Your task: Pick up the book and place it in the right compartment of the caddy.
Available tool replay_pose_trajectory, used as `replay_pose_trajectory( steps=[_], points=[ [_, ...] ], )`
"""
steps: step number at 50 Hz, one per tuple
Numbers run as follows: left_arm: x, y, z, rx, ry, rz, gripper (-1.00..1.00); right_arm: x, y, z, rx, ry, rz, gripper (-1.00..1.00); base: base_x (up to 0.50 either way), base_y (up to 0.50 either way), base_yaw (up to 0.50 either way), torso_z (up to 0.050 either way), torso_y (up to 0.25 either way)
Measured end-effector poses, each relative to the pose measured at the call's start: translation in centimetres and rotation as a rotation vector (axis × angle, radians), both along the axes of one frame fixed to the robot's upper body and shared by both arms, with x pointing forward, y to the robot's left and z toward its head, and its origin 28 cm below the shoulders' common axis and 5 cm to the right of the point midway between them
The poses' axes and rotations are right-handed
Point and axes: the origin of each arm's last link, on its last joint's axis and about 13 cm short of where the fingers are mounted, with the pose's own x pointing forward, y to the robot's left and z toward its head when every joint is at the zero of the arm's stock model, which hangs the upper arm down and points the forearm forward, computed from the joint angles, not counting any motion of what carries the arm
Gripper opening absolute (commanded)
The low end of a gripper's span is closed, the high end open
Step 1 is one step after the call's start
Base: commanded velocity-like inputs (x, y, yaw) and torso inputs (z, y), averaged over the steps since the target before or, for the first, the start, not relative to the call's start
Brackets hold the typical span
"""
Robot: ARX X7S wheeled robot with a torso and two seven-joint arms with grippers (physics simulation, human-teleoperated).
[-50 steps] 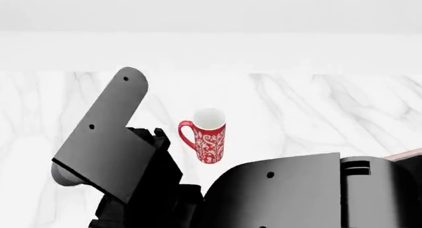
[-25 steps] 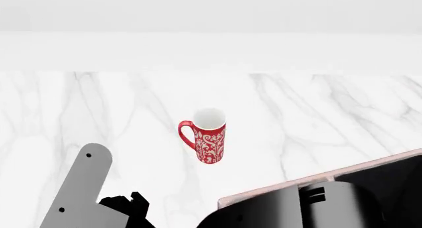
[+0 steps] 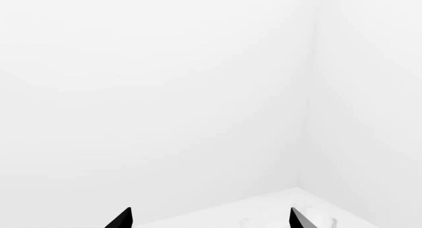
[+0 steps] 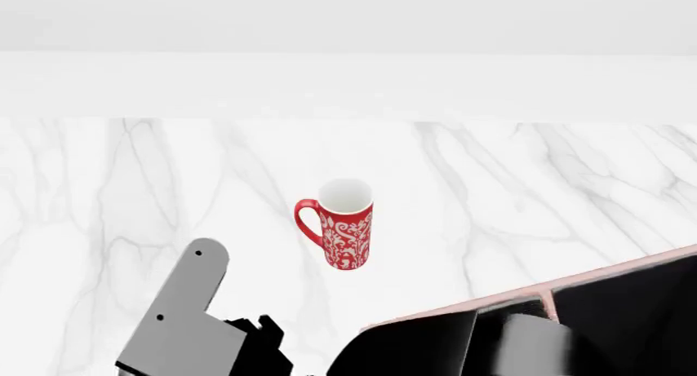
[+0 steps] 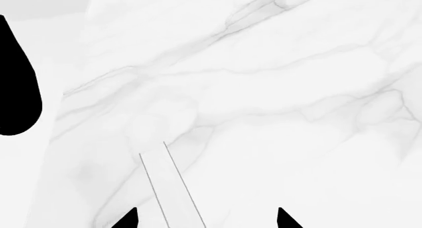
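Head view: caddy (image 4: 610, 280) rim at near right, mug (image 4: 346, 223) mid-table; both pincers, left (image 3: 209, 219) and right (image 5: 205, 219), spread, holding nothing.

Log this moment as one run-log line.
book: on edge, below right hand | caddy: lower right, partly hidden | mug: upright, mid-table | left hand: open, empty | right hand: open, empty
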Motion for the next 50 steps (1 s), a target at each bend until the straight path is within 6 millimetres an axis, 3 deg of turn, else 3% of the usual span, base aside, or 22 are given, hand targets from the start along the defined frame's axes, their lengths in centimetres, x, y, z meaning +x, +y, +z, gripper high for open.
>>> replay_pose_trajectory(
  steps=[19, 48, 49, 50],
  points=[
    [0.2, -0.1, 0.0, -0.002, 0.002, -0.005, 1.0, 1.0, 0.8, -3.0, -0.058, 0.053, 0.009, 1.0, 0.0, 0.0, 0.0, 0.0, 0.0],
    [0.1, -0.1, -0.4, -0.008, 0.006, -0.005, 1.0, 0.8, 1.8, -7.5, -0.171, 0.16, 0.08, 1.0, 0.0, 0.0, 0.0, 0.0, 0.0],
    [0.2, -0.1, -0.4, -0.008, 0.006, -0.005, 1.0, 0.8, 1.8, -7.6, -0.171, 0.162, 0.079, -1.0, 0.0, 0.0, 0.0, 0.0, 0.0],
    [0.2, -0.1, -0.4, -0.009, 0.006, -0.005, 1.0, 0.8, 1.8, -7.7, -0.172, 0.164, 0.079, -1.0, 0.0, 0.0, 0.0, 0.0, 0.0]
  ],
)
